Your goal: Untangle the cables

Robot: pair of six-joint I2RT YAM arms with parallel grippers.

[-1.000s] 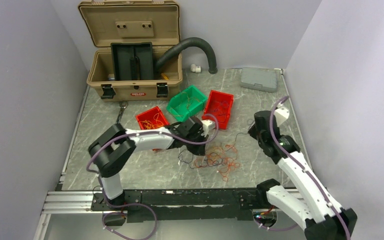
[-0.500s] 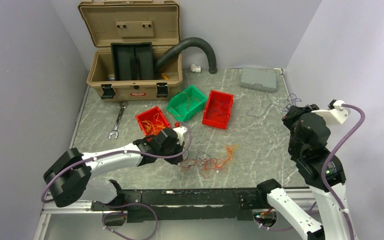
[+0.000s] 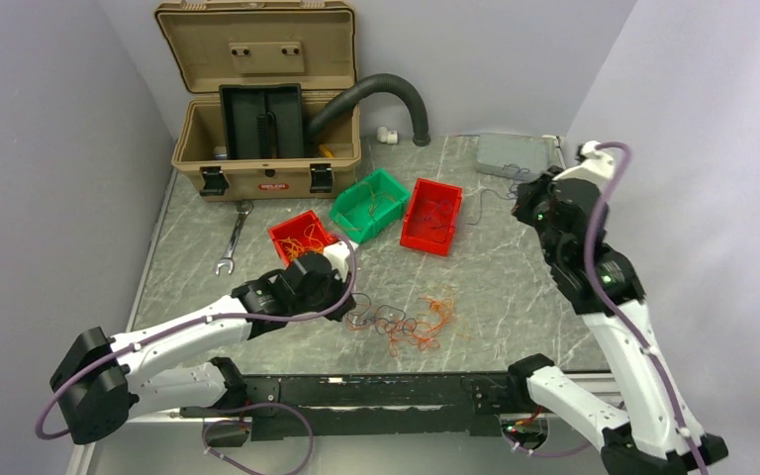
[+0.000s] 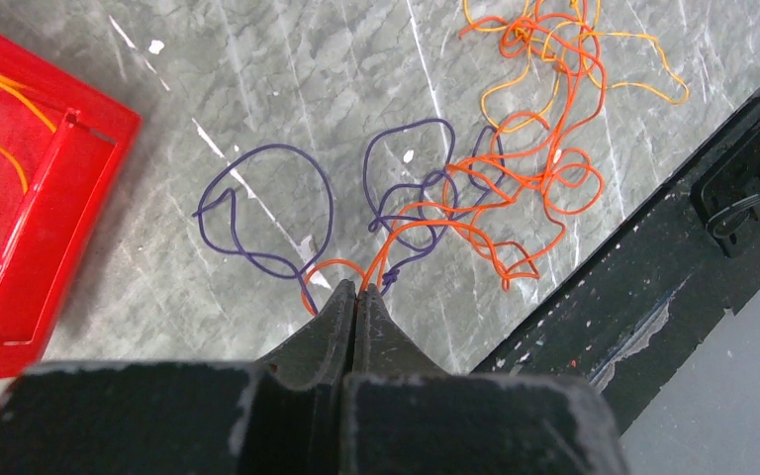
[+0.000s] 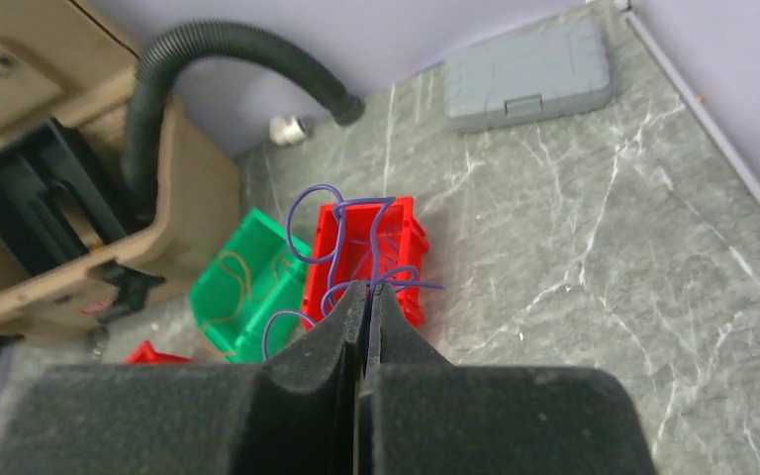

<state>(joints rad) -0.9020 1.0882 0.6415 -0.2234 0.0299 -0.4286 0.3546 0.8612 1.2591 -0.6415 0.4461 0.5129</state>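
The cables (image 3: 411, 322) lie as a loose tangle of orange and dark purple strands on the marble table near its front edge. In the left wrist view the orange loops (image 4: 534, 168) and purple loops (image 4: 267, 213) spread out in front of the jaws. My left gripper (image 3: 346, 302) (image 4: 357, 289) is shut on orange strands at the tangle's left end. My right gripper (image 3: 521, 201) (image 5: 367, 287) is shut on a separate purple cable (image 5: 346, 237). It holds that cable in the air, right of the red bin (image 3: 431, 215).
A green bin (image 3: 369, 203) and a second red bin (image 3: 299, 236) hold more strands. An open tan toolbox (image 3: 262, 99) and a black hose (image 3: 386, 94) stand at the back. There is a grey case (image 3: 513, 155) at the back right, a wrench (image 3: 232, 237) on the left and a black rail (image 4: 653, 267) along the front edge.
My right arm swung out to the right, then back toward the far middle, carrying the purple cable. My left gripper pulled back to the left, dragging the tangle's end and stretching it.
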